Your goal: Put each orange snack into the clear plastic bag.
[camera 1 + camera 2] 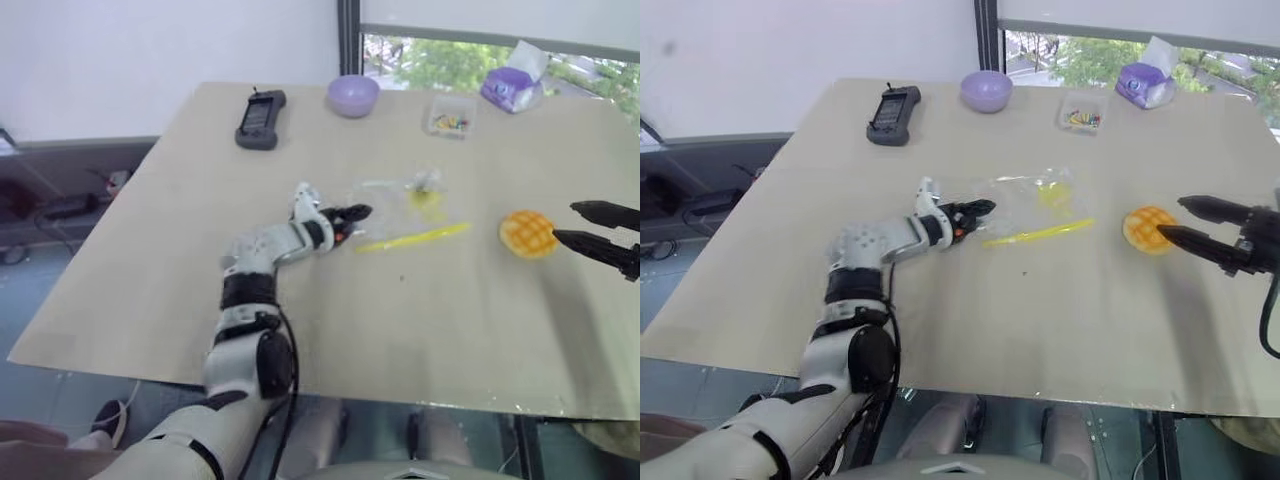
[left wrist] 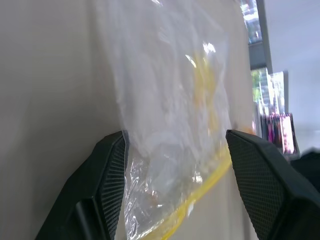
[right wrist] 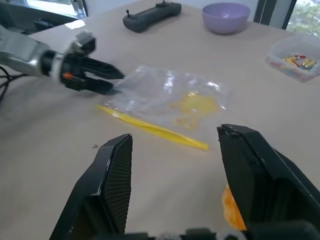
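The clear plastic bag (image 1: 405, 203) lies flat mid-table, its yellow seal strip (image 1: 412, 238) on the near side. My left gripper (image 1: 356, 214) is at the bag's left corner and stands open; in the left wrist view the crinkly bag (image 2: 170, 100) reaches in between the two spread fingers (image 2: 107, 180). One orange snack (image 1: 527, 234) with a grid top sits on the table to the right of the bag. My right gripper (image 1: 582, 225) hovers open just right of the snack, pointing at it. The right wrist view shows the snack (image 3: 230, 207) low beside one finger.
Along the far edge of the table (image 1: 120, 260) sit a black handheld controller (image 1: 260, 119), a purple bowl (image 1: 353, 95), a small clear box of colourful bits (image 1: 450, 115) and a purple tissue pack (image 1: 513, 86). Bare tabletop lies in front of the bag.
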Robot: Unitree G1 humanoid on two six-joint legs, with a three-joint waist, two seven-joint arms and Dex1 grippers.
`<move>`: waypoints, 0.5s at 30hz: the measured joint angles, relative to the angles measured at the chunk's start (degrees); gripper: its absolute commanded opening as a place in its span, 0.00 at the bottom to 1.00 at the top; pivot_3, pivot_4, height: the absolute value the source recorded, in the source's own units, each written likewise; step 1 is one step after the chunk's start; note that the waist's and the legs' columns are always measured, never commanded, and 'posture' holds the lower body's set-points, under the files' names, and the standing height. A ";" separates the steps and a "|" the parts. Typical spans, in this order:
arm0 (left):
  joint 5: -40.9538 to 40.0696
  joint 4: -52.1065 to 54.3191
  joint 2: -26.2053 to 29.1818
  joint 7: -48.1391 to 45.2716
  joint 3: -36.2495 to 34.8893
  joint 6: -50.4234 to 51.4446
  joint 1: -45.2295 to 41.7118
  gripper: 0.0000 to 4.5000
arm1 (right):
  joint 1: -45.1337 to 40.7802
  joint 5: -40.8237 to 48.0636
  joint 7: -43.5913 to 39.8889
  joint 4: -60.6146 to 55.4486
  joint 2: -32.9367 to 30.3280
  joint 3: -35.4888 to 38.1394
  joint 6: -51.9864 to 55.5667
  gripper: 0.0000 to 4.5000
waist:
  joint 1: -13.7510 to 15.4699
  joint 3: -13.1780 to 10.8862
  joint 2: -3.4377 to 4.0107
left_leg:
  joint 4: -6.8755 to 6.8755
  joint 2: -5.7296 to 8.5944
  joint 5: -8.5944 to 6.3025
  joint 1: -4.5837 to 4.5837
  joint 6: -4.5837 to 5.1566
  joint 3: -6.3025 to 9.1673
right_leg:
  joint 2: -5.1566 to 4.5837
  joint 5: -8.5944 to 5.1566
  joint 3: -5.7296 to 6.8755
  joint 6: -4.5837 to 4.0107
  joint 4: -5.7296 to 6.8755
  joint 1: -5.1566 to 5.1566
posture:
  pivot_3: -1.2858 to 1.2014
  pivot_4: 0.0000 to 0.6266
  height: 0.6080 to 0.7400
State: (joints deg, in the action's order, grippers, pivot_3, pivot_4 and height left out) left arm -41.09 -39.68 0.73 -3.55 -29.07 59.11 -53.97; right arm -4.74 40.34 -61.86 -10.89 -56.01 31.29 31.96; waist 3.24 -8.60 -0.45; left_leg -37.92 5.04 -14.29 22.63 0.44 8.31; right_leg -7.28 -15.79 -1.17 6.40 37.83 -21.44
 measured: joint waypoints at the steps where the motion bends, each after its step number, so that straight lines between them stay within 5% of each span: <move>1: 0.71 -4.85 -0.27 1.39 -0.31 -3.28 -2.30 0.58 | -0.05 0.09 0.23 -0.15 0.10 -0.03 0.18 0.65 | -0.02 0.07 0.06 | -0.09 0.17 -0.13 -0.05 0.22 0.02 | 0.00 0.02 0.03 0.07 0.00 0.16 | 0.52 0.24 1.00; 7: 2.97 -15.13 -1.51 0.79 -0.45 -10.04 -7.16 0.01 | -0.41 0.25 1.78 -0.85 0.21 -0.23 0.48 0.65 | 0.04 0.09 0.11 | -0.27 0.30 -0.12 0.13 0.20 0.20 | -0.07 0.04 0.19 0.15 -0.01 0.17 | 0.52 0.24 1.00; 15: 3.81 -14.19 -1.73 -2.65 0.38 -8.33 -7.16 0.01 | -1.36 0.62 4.00 -2.07 1.28 -1.43 1.25 0.65 | 0.03 0.08 0.11 | -0.27 0.60 -0.03 0.17 0.09 0.29 | -0.37 -0.06 0.24 0.31 0.03 0.17 | 0.52 0.24 1.00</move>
State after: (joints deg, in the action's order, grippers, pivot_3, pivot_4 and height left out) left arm -37.28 -53.87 -1.00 -6.20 -28.69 50.77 -61.13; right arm -6.10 40.95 -57.85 -12.96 -54.73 29.86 33.22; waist 3.27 -8.52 -0.33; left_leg -38.19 5.64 -14.31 22.80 0.53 8.60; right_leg -7.66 -15.84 -0.93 6.71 37.85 -21.26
